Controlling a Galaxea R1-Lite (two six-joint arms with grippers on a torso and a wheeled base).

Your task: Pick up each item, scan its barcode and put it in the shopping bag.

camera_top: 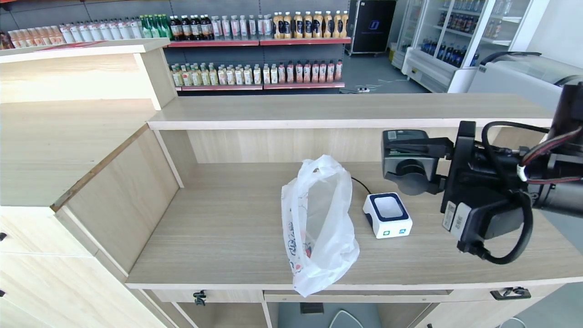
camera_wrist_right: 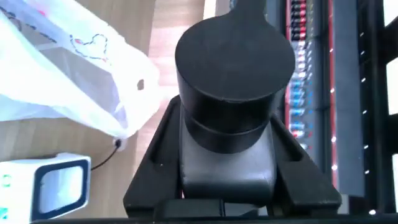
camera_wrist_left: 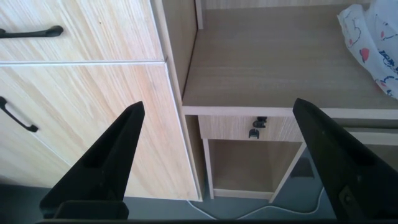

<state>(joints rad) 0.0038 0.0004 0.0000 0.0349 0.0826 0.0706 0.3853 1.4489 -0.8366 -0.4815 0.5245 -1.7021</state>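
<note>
Our right gripper (camera_top: 416, 164) holds a dark grey item (camera_top: 404, 152) up beside the barcode scanner (camera_top: 387, 214).
We see the round-capped item in the air, higher than the scanner and to its right, with both fingers pressed against its sides. The white plastic shopping bag (camera_top: 319, 228) stands upright on the counter (camera_top: 218, 232) just left of the scanner. Our left gripper (camera_wrist_left: 217, 106) is spread wide with nothing in it, well left of the scanner past the bag, by the counter's front edge.
</note>
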